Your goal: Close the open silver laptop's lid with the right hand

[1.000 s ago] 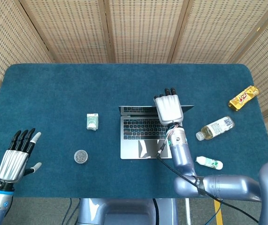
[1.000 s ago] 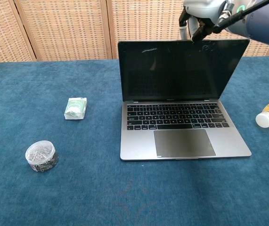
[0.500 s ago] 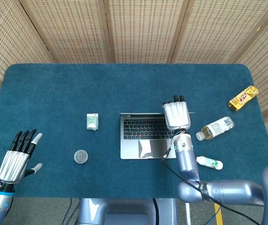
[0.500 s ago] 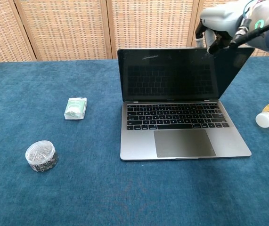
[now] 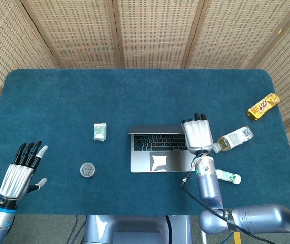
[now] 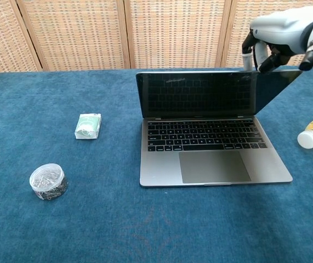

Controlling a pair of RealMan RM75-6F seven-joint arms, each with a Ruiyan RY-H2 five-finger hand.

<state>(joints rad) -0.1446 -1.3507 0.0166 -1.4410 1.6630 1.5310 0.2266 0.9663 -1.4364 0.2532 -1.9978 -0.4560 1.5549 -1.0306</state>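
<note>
Chest view: mid-closing, with right hand [image 6: 277,33] hooked, fingers curled, over right top corner of laptop lid [image 6: 200,93], near desk's [image 6: 145,230] centre. Next: press down until flat. Left hand [image 5: 19,173] spread, idle.

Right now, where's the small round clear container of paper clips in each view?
Head view: the small round clear container of paper clips sits left of centre on the blue table, left of the open silver laptop.
Chest view: it is at lower left, nearer the camera than the laptop.
Shared landmark: the small green-and-white packet, just beyond the container in both views.
</note>
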